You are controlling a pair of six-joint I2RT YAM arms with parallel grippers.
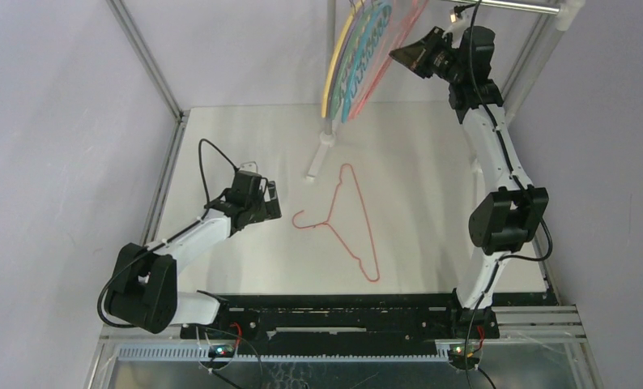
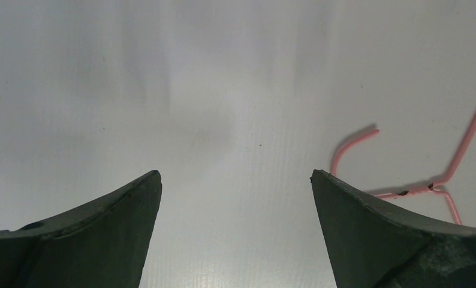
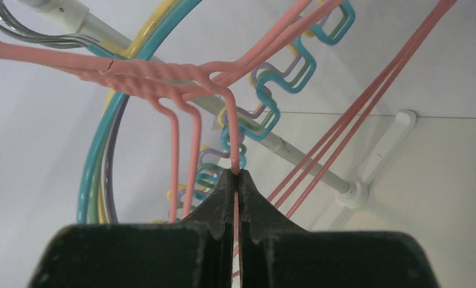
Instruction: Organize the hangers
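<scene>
A pink hanger (image 1: pixel 347 219) lies flat on the white table, hook to the left; its hook also shows in the left wrist view (image 2: pixel 352 146). My left gripper (image 1: pixel 271 199) is open and empty, low over the table just left of that hook. Several hangers, yellow, teal, purple and pink (image 1: pixel 365 57), hang from the rail at the back. My right gripper (image 1: pixel 406 55) is raised there, shut on the wire of a pink hanger (image 3: pixel 234 129) next to two other pink ones. Teal notched arms (image 3: pixel 265 114) hang behind.
The silver rail (image 1: pixel 513 6) runs across the top right, with an upright pole (image 1: pixel 331 49) and its white foot (image 1: pixel 318 158) on the table. A grey frame post (image 1: pixel 144 57) stands at the back left. The white foot also shows in the right wrist view (image 3: pixel 367 186).
</scene>
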